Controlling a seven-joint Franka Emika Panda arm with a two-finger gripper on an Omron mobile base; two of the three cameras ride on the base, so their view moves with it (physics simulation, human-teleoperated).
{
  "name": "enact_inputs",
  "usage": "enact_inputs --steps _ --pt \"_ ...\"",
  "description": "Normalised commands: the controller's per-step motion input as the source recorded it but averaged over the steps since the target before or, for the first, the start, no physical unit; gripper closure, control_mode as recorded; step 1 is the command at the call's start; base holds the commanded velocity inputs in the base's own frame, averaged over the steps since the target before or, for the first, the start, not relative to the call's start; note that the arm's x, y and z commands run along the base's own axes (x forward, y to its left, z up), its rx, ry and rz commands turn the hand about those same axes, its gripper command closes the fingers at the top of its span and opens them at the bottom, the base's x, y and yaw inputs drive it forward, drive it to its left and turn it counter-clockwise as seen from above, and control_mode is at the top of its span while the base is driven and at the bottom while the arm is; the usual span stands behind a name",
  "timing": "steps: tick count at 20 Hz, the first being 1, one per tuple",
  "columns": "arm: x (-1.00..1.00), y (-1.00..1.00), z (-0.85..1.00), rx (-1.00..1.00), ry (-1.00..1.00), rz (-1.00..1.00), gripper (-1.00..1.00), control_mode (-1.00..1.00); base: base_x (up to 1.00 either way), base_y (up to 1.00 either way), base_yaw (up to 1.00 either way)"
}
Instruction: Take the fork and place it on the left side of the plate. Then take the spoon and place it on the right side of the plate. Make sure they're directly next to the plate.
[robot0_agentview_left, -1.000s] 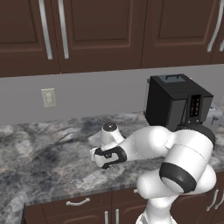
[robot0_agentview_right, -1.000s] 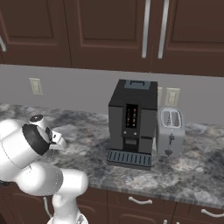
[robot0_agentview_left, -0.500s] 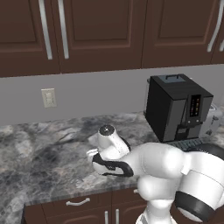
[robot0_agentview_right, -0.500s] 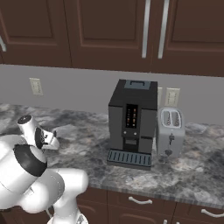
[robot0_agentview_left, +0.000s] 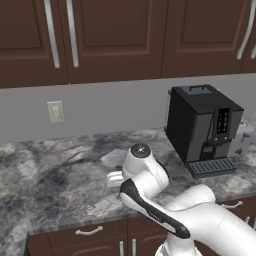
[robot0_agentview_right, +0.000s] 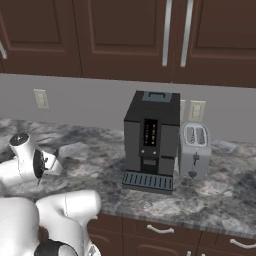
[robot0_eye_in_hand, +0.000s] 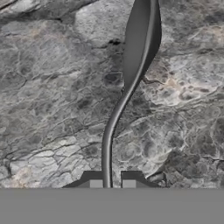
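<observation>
Grey marble counter (robot0_eye_in_hand: 52, 100), dark grey spoon (robot0_eye_in_hand: 127, 87) with its handle between the jaws, bowl pointing toward 12 o'clock, hand view.

Slim dark grey metallic spoon (robot0_eye_in_hand: 127, 89) seen in hand view: thin curved handle running from between finger tips at bottom edge up toward top, widening into elongated bowl cut off by upper edge. Handle end sits between the two dark tips; whether gripped or merely between them, cannot tell. Dark bowl. Grey marbled stone behind it; touching or lifted, cannot tell.
</observation>
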Motion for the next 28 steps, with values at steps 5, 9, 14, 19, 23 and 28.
enact_inputs --steps 5,9,14,19,23,28 --pt "-0.60 -0.32 0.61 0.09 0.00 -0.01 1.00 -1.00 0.00 0.00 0.00" --pt "-0.51 -0.34 0.69 0.07 0.00 0.00 1.00 -1.00 0.00 0.00 0.00" --pt "-0.66 -0.37 0.53 0.07 0.00 -0.02 1.00 -1.00 0.00 0.00 0.00" --pt "-0.73 -0.35 0.37 0.06 0.01 -0.05 1.00 -1.00 0.00 0.00 0.00" --pt "-0.61 -0.34 0.22 0.05 0.00 -0.06 1.00 -1.00 0.00 0.00 0.00" --pt "-0.73 -0.42 0.13 0.05 0.00 -0.06 1.00 -1.00 0.00 0.00 0.00"
